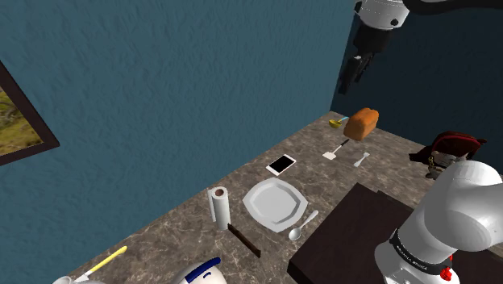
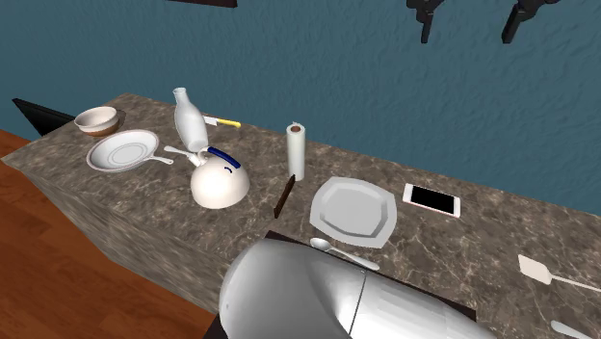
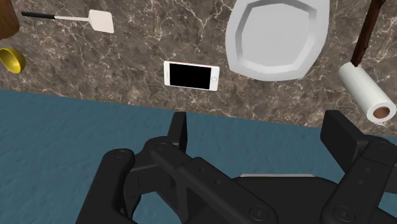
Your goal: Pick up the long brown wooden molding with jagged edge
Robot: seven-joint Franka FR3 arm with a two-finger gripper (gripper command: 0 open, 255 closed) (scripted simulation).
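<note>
Overhead, at the shoulder view's upper right, my pincer hangs spread and empty (free to descend, I judge); the brown molding lies flat at lower centre, beside the paper towel roll.

Wrist view: brown molding cut off by the picture's edge, only one end showing beside the paper towel roll. Plate, bread loaf and yellow bowl clipped too. Shoulder view: loaf hides part of the yellow bowl. Picture frame and white blue-handled pot cut off. Dark red item by the stand, can't tell what. Second exterior view: tool cut at top, arm joint hides the desk's near edge, spatula handle cut off.
</note>
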